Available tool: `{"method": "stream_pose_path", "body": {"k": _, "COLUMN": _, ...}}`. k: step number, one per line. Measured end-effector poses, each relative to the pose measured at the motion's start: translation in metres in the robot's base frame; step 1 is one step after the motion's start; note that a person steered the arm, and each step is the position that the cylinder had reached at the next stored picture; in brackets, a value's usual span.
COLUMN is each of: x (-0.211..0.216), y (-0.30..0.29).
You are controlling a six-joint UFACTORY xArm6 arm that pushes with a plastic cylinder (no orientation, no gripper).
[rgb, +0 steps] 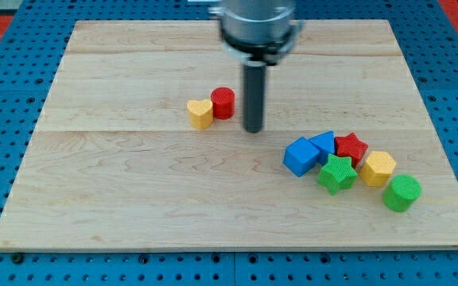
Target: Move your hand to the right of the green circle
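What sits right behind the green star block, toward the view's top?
Behind the green star sit the red star and a blue block, both partly hidden by blocks in front. My tip stands apart, toward the view's left.

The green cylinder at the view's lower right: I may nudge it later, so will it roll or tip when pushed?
The green cylinder stands on a flat end and looks squat, so it would probably slide, not roll or tip. It appears small and light. The yellow block sits close beside it, so a leftward push may jam them. My tip is far off.
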State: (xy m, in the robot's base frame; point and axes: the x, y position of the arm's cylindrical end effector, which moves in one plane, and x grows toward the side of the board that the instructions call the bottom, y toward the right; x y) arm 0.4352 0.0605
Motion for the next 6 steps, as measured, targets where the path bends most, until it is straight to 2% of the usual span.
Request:
{"method": "stream_pose_path", "body": {"k": 2, "x": -0.014, "y": 0.161}}
{"method": "stream_pose_path", "body": {"k": 3, "x": 0.033, "y": 0.203}}
{"method": "stream_pose_path", "body": {"k": 4, "x": 0.100, "y": 0.203}}
{"method": "stream_pose_path", "body": {"k": 5, "x": 0.117, "y": 0.199}}
{"method": "stream_pose_path", "body": {"k": 6, "x": 0.103, "y": 0.182}}
